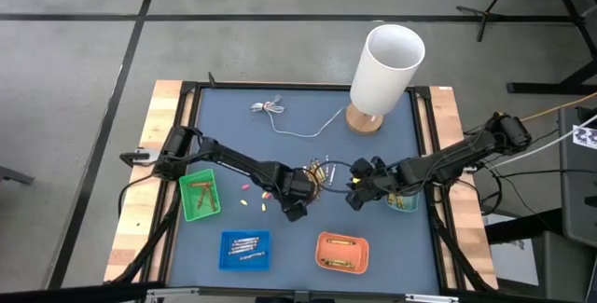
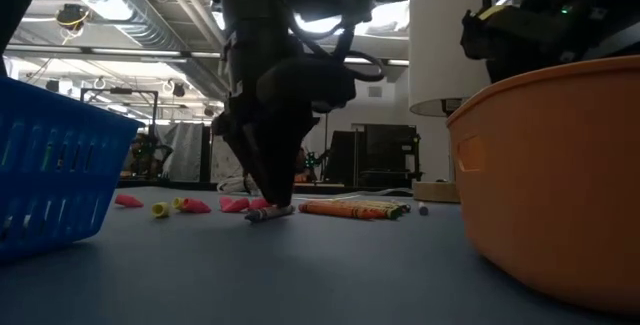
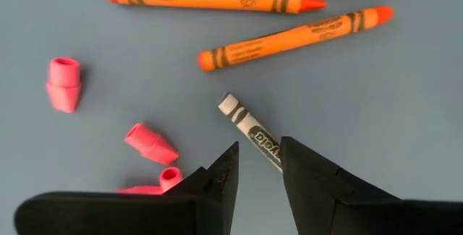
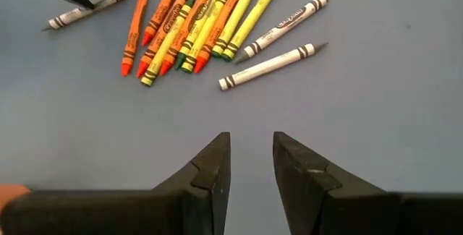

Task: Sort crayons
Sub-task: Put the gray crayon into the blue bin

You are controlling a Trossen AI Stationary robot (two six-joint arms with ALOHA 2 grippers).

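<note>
Orange, yellow and green crayons (image 1: 322,172) lie in a loose pile mid-table, also in the right wrist view (image 4: 192,25). A grey crayon (image 3: 249,128) lies flat on the blue mat beside the orange crayons (image 3: 289,41). My left gripper (image 3: 259,144) points down over its near end, open, one finger on each side; in the low view the fingertips (image 2: 272,203) reach the mat at that crayon (image 2: 270,212). My right gripper (image 4: 251,135) hangs open over bare mat to the right of the pile (image 1: 354,196), short of two white-wrapped crayons (image 4: 271,65). My left gripper stands from above over the grey crayon's end (image 3: 269,152), which runs slantwise between the two fingers and lies flat on the mat. Whether either finger touches it I cannot tell.
Pink cap-shaped pieces (image 3: 64,83) lie left of the pile. There are a green tray (image 1: 199,196), a blue tray (image 1: 244,250), an orange tray (image 1: 342,252) and a small tray under my right arm (image 1: 403,202). A white lamp (image 1: 384,70) and thin white cable (image 1: 289,121) stand at the back.
</note>
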